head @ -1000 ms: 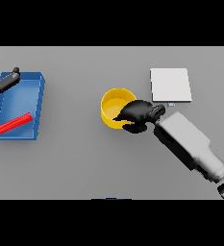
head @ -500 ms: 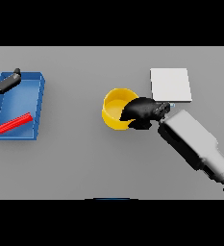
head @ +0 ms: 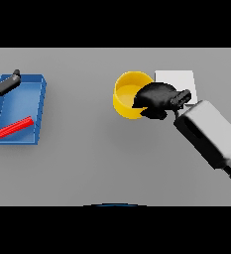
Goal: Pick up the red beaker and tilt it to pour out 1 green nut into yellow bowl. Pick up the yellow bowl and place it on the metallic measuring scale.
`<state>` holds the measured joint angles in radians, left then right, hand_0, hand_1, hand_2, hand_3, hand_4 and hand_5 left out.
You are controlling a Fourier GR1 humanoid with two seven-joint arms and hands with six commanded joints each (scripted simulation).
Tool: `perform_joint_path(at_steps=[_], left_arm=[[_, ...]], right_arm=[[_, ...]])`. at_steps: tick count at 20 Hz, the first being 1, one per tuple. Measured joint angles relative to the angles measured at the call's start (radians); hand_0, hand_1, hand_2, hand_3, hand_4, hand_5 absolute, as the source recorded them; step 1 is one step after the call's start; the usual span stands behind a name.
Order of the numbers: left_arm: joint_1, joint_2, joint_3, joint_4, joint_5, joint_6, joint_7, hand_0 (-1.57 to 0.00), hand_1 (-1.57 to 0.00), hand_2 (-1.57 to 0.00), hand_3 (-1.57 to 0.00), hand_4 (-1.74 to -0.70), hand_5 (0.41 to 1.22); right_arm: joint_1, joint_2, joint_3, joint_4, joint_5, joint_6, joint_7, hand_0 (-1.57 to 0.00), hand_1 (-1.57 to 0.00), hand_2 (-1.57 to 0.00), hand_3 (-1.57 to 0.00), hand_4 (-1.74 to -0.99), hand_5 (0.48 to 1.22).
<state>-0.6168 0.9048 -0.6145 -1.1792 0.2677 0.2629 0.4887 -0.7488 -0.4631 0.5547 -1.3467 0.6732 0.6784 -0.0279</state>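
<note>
Right hand (head: 155, 99) clasped on yellow bowl (head: 127, 96) rim beside metallic scale (head: 179, 79); left hand (head: 2, 85) over blue tray (head: 35, 111).

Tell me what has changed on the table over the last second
The right hand, fingers curled on the yellow bowl's rim, has carried the bowl up and to the right, so it now nearly meets the metallic scale. The blue tray, the red beaker lying in it and the left hand at the tray's far corner stayed put.
</note>
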Motion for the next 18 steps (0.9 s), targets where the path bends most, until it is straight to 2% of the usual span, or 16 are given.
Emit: perform_joint_path(at_steps=[3,4,5,6,7,8,10,14,18], left_arm=[[-0.012,-0.001,-0.006,-0.002,-0.015,0.005,-0.006,0.00,0.00,0.00,0.00,-0.80,0.723],[-0.015,0.000,-0.007,-0.003,-0.016,0.003,-0.001,0.00,0.00,0.00,0.00,-0.80,0.730],[0.001,0.008,-0.005,-0.014,-0.012,0.004,-0.008,0.00,0.00,0.00,0.00,-0.81,0.735],[0.003,0.013,-0.003,-0.028,-0.008,0.010,0.003,0.00,0.00,0.00,0.00,-0.81,0.741],[0.007,0.016,0.000,-0.035,-0.006,0.012,-0.009,0.00,0.00,0.00,0.00,-0.81,0.742],[0.002,0.016,-0.003,-0.033,-0.008,0.012,0.011,0.00,0.00,0.00,0.00,-0.80,0.737],[0.002,0.017,-0.008,-0.037,-0.015,0.015,0.027,0.00,0.00,0.00,0.00,-0.80,0.735],[0.010,0.035,-0.008,-0.073,-0.009,0.019,0.057,0.00,0.00,0.00,0.00,-0.82,0.759],[0.002,0.039,-0.008,-0.076,-0.011,0.021,0.089,0.00,0.00,0.00,0.00,-0.83,0.774]], right_arm=[[0.022,-0.028,-0.010,-0.069,-0.019,0.026,0.011,-1.57,-1.57,-1.56,-1.24,-1.719,1.220],[0.007,-0.029,-0.015,-0.068,-0.016,0.017,0.014,-1.57,-1.57,-1.57,-1.26,-1.719,1.220],[-0.002,-0.054,-0.025,-0.062,-0.013,0.009,-0.008,-1.57,-1.57,-1.57,-1.32,-1.720,1.220],[-0.012,-0.054,-0.030,-0.049,-0.006,-0.007,0.007,-1.57,-1.57,-1.57,-1.33,-1.720,1.221],[-0.021,-0.070,-0.039,-0.020,0.004,-0.027,-0.008,-1.57,-1.57,-1.57,-1.30,-1.720,1.221],[-0.032,-0.069,-0.046,-0.011,0.013,-0.040,0.021,-1.57,-1.57,-1.57,-1.27,-1.719,1.221],[-0.046,-0.103,-0.065,0.050,0.019,-0.072,-0.024,-1.57,-1.57,-1.57,-1.24,-1.720,1.221],[-0.082,-0.114,-0.106,0.196,0.010,-0.121,-0.024,-1.57,-1.57,-1.57,-1.20,-1.720,1.221],[-0.079,-0.120,-0.110,0.302,0.017,-0.192,-0.061,-1.57,-1.57,-1.57,-1.17,-1.720,1.221]])
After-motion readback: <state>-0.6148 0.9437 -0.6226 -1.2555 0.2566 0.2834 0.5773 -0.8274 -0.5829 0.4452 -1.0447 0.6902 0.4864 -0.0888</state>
